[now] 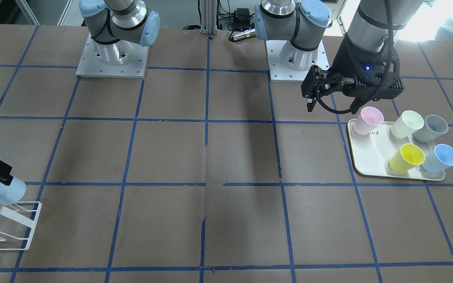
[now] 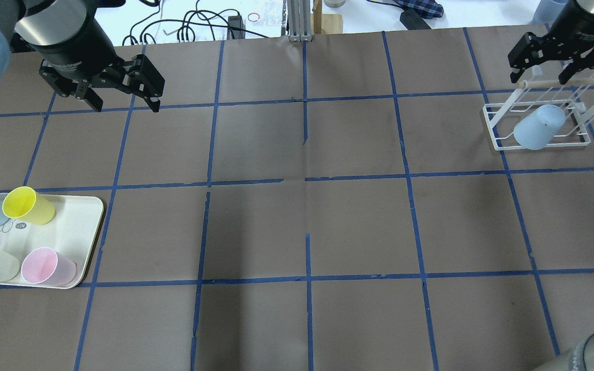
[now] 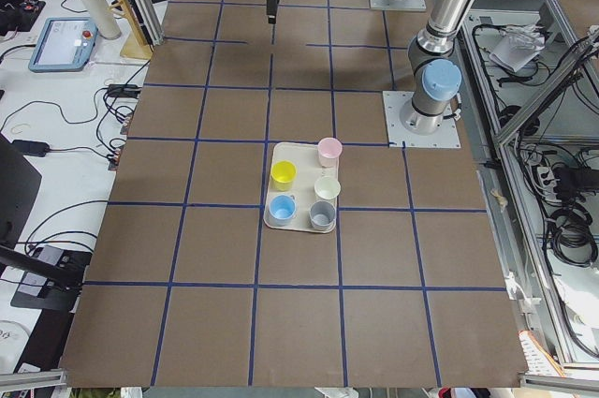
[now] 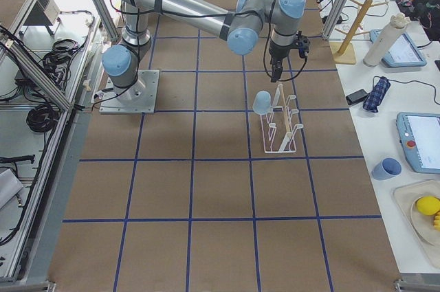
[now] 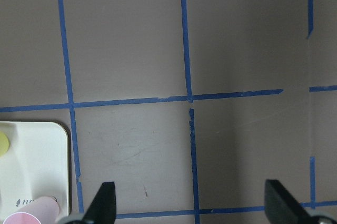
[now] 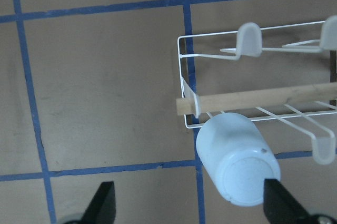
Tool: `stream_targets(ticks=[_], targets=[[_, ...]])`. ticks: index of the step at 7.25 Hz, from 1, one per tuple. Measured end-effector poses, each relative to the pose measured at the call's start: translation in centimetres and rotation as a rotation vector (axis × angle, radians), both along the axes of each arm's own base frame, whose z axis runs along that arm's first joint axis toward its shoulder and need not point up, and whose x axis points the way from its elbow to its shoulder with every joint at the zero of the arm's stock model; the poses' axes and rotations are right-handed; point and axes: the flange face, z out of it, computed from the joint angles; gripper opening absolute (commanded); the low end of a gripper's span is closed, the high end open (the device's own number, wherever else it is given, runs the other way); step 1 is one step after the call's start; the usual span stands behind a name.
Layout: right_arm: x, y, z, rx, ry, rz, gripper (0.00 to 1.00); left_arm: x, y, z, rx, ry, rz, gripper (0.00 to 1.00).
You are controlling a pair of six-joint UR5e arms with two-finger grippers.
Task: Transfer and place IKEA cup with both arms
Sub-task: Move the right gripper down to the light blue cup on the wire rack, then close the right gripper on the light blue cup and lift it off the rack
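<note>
IKEA cup [image 2: 538, 128] inverted, tilted on end of white wire rack [image 2: 498, 140], upper right of overhead view; looks placed.
Right pincer [image 2: 539, 80] wide open, empty, above rack. Best to lift straight, clear of wooden dowel [image 2: 575, 81].
Left pincer [image 2: 126, 105] wide open, empty, upper left.
Surface [image 2: 302, 226] brown, blue tape grid; tray [image 2: 88, 226] of coloured cups lower left.
Cables, benches beyond top edge.

The cream tray [image 2: 83, 232] bears a small dark oval mark [image 2: 20, 225] beside the yellow cup [image 2: 28, 205]; it seems to read "14". A second short dark print [image 1: 374, 133] on the tray, by the pink cup [image 1: 368, 121], is too blurred to read. Pale lettering on the black wrist of the left arm [image 2: 67, 46] is too small to make out.
</note>
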Motion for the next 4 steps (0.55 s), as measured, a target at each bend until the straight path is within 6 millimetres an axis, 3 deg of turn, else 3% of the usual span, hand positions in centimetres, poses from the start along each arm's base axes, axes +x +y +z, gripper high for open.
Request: stream_targets(ticks=[2, 4], targets=[[-3.0, 0.8, -2.4, 0.015, -0.006, 0.009, 0.97, 0.0, 0.0, 0.0, 0.000, 0.000, -0.001, 1.00], [-4.0, 1.0, -4.4, 0.036, -0.012, 0.019, 0.98, 0.0, 0.0, 0.0, 0.000, -0.001, 0.000, 1.00]])
